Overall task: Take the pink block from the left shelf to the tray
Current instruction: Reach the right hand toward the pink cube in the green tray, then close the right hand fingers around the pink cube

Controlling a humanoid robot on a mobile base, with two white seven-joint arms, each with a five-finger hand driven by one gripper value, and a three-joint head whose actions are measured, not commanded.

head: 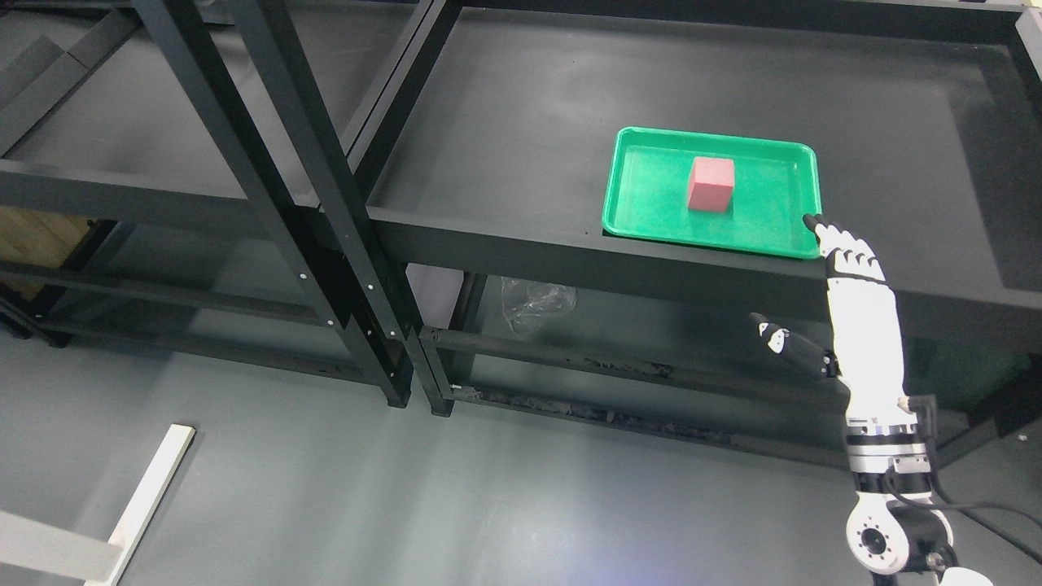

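The pink block [711, 185] sits upright inside the green tray [643, 207], at about the tray's middle, clear of the rim on every side. The tray lies flat on the right shelf [505, 122], near its front edge. Nothing else is in the tray, and nothing stands between the block and the shelf's front.

To the left, the left shelf [122, 138] stands beside it, the two black frames meeting at slanted uprights [326, 203]. Below the right shelf, a crumpled clear plastic bag [533, 299] lies on a lower level. A white strip [151, 484] rests on the grey floor [488, 505] at lower left.

The right hand [851, 281] rises from the lower right on its white forearm, in front of the shelf's front edge. Its fingers [847, 248] are extended and loose, holding nothing, with the thumb splayed out to the left. The topmost fingertip appears at the tray's near right corner; whether it actually touches cannot be told. The hand is well apart from the block.
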